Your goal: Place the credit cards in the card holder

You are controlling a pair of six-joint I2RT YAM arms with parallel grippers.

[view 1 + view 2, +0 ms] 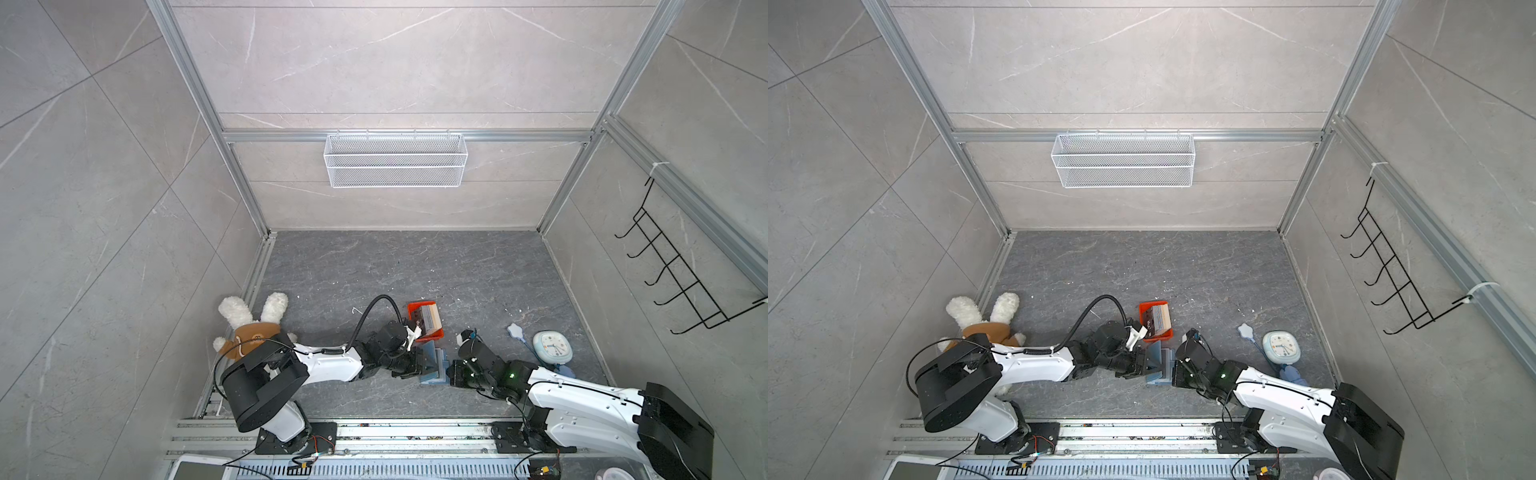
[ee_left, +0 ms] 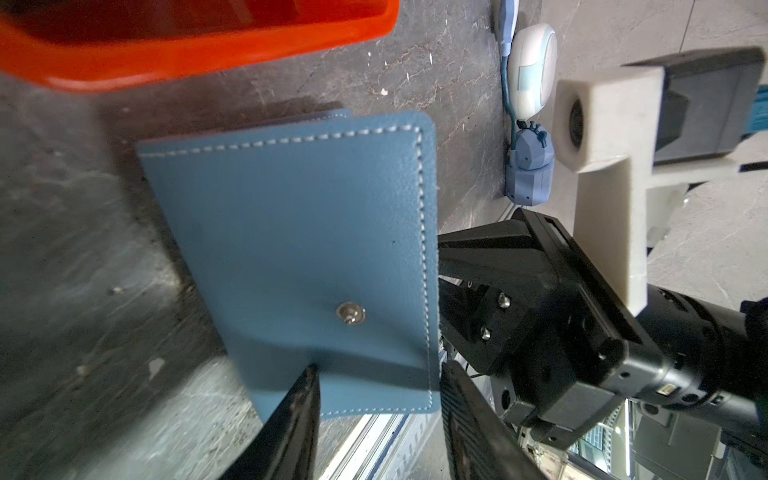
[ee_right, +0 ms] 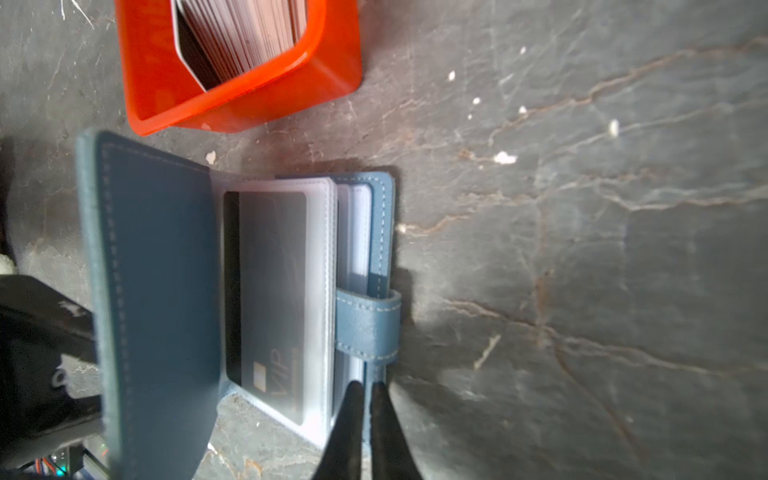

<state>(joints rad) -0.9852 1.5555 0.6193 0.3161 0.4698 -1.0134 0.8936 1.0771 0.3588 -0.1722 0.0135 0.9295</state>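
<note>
card holder [image 3: 158,270]: near-centre of the surface [image 1: 374,270], between the two arms. It is open, with the front cover raised on the left and the back cover flat on the right, snap tab loose.
credit cards [image 3: 249,37]: stacked on edge in the orange tray [image 3: 249,108], just on the far side of the holder.
loaded card [image 3: 270,291]: one dark card sits in the top clear pocket.
left gripper [image 2: 380,374]: jaws about half apart, straddling an edge of the raised front cover. They are not pinched on it and look to be propping it up.
right gripper [image 3: 365,386]: jaws narrow, with the back cover's edge beside the snap tab in the slit between them. It reads as a pinch pinning that side down; I cannot tell how firm.
step: holder held open, first pocket filled, next card not yet picked.
next move: one arm has to hold the holder open alone. The other goes to the tray and peels a single card off the tight stack by its top edge. The filled leaf likely needs turning to expose an empty pocket. I cannot tell which side the pockets open on, so check that before lining the card up.
</note>
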